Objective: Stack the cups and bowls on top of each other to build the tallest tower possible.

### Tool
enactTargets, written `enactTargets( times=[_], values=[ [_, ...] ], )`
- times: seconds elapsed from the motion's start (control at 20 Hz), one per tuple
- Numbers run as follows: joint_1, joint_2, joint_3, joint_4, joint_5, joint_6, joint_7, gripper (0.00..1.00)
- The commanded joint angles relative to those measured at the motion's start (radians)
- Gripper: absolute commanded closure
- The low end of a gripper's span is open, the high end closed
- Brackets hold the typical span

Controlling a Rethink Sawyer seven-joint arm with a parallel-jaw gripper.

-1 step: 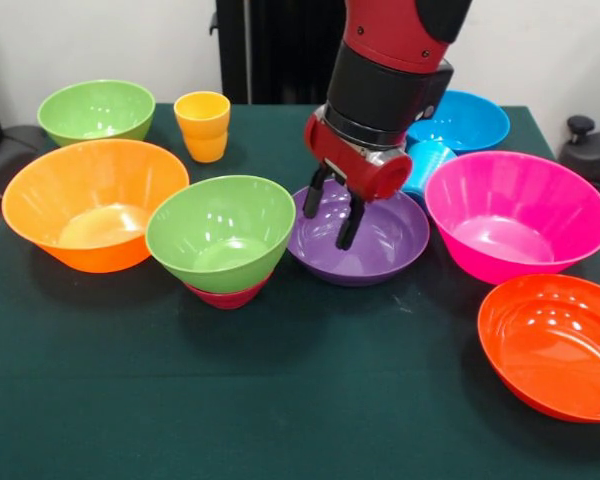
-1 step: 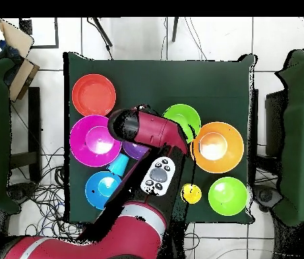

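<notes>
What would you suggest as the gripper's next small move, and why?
Probably lower the gripper a little and shut on the purple bowl's rim: it hangs open just above that bowl, holding nothing, and the green bowl already sits on the small crimson bowl.

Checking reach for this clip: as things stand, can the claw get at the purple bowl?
Probably yes. The claw hangs open right over the purple bowl, fingertips inside its rim, and the bowl holds nothing. The green bowl and pink bowl flank it closely, but nothing covers it from above.
</notes>
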Motion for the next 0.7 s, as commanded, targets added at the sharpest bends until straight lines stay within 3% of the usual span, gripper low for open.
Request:
enactTargets(
  times=[0.05,0.4,0.7],
  values=[
    [0.002,-0.003,0.111,-0.055,0.035,0.077,0.119,0.0],
    [0.026,0.056,0.084,-0.106,0.061,0.089,0.159,0.0],
    [0.01,0.083,0.105,-0.131,0.061,0.146,0.123,0.0]
  ],
)
